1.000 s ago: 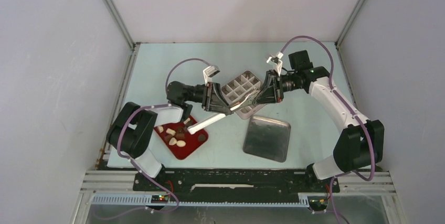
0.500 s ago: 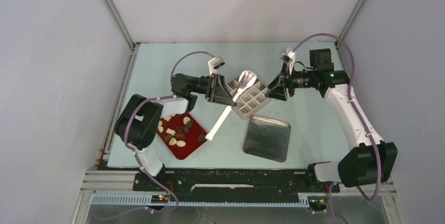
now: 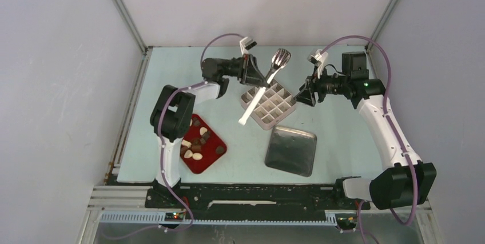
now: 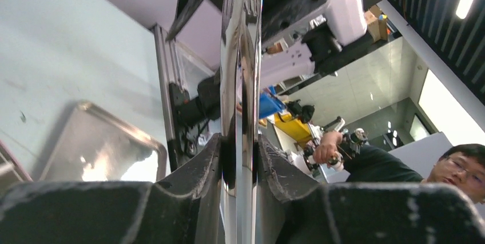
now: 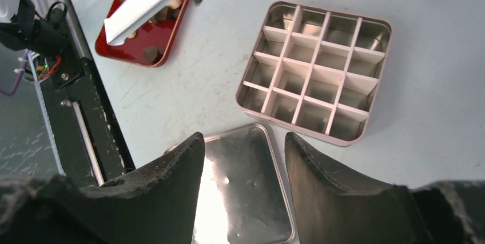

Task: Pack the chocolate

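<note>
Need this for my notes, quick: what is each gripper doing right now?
Left gripper: closed on the metal tongs.
Right gripper: open, holding nothing.

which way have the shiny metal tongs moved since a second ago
Yes: the tongs went from beside the red tray toward the back wall, head now past the far edge of the partitioned metal box.

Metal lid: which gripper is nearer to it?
Right. The right gripper hangs just beyond the metal lid; the left gripper, holding tongs, is farther back-left past the divided box.
</note>
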`<state>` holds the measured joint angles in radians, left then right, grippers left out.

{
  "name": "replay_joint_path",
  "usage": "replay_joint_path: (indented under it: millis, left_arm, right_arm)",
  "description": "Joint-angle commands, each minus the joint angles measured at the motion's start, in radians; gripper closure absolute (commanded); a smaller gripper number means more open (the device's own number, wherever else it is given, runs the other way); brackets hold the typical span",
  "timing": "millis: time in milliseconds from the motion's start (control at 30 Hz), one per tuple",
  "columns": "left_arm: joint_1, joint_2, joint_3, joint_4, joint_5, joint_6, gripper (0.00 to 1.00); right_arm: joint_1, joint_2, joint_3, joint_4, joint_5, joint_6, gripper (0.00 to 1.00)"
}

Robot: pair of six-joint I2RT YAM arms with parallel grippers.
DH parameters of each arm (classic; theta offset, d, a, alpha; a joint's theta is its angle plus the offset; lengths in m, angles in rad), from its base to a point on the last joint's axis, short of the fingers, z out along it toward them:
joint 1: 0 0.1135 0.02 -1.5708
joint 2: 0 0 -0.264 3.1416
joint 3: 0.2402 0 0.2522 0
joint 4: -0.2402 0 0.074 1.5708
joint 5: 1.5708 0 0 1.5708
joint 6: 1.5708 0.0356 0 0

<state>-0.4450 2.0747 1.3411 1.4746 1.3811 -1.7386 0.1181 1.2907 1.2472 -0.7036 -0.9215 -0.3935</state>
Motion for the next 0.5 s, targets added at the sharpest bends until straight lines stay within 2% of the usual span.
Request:
replay_joint_path:
  millis: [0,67,133,233,300,333,400,467]
  left_arm:
    - [0.035,0.036,0.263,-0.069,-0.097,-0.051,0.92]
    - [0.067,0.027,0.336,-0.305,-0.151,0.107,0.93]
    - [0.100,-0.002,0.403,-0.620,-0.214,0.351,0.93]
    - [0.135,-0.043,0.562,-1.292,-0.330,0.907,0.94]
    - [0.137,-0.056,0.697,-1.826,-0.455,1.424,0.95]
    - [0.131,-0.064,0.736,-1.996,-0.514,1.588,0.95]
    - [0.124,-0.097,0.740,-2.219,-0.597,1.861,0.95]
    - [0.114,-0.148,0.673,-2.394,-0.665,2.085,0.94]
  right_arm:
    - [-0.005,-0.020,0.031,0.086,0.072,0.105,0.43]
    - [-0.007,-0.021,0.032,0.098,0.072,0.122,0.43]
    - [-0.010,-0.022,0.031,0.098,0.087,0.129,0.43]
    - [-0.017,-0.031,0.031,0.088,0.137,0.114,0.42]
    - [-0.027,-0.042,0.031,0.089,0.185,0.098,0.41]
    - [-0.035,-0.051,0.031,0.089,0.210,0.084,0.40]
    - [-0.048,-0.062,0.032,0.096,0.252,0.058,0.40]
    - [-0.050,-0.070,0.032,0.096,0.285,0.014,0.39]
